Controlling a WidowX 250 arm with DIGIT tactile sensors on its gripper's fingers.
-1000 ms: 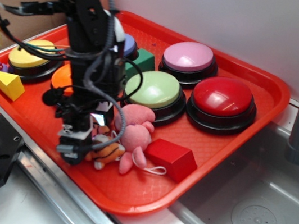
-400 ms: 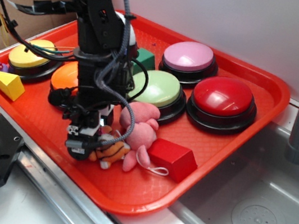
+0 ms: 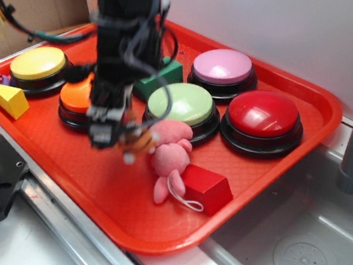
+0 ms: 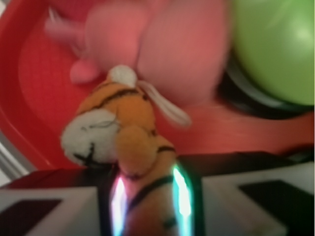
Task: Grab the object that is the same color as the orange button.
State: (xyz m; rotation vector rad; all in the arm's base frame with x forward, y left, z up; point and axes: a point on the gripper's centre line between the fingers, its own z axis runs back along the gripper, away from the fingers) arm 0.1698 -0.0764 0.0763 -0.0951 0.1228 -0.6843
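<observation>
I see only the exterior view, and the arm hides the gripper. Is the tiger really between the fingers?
Observer: Yes. In the wrist view the gripper is closed on the plush tiger's lower body; head and white muzzle stick out in front.
Operator: Is the pink toy caught too?
Observer: The wrist view shows only the tiger between the fingers. The pink plush toy lies just beyond it; whether they touch is blurred.
Operator: What is near on the other side?
Observer: The green button is at the upper right, apart from the tiger.
</observation>
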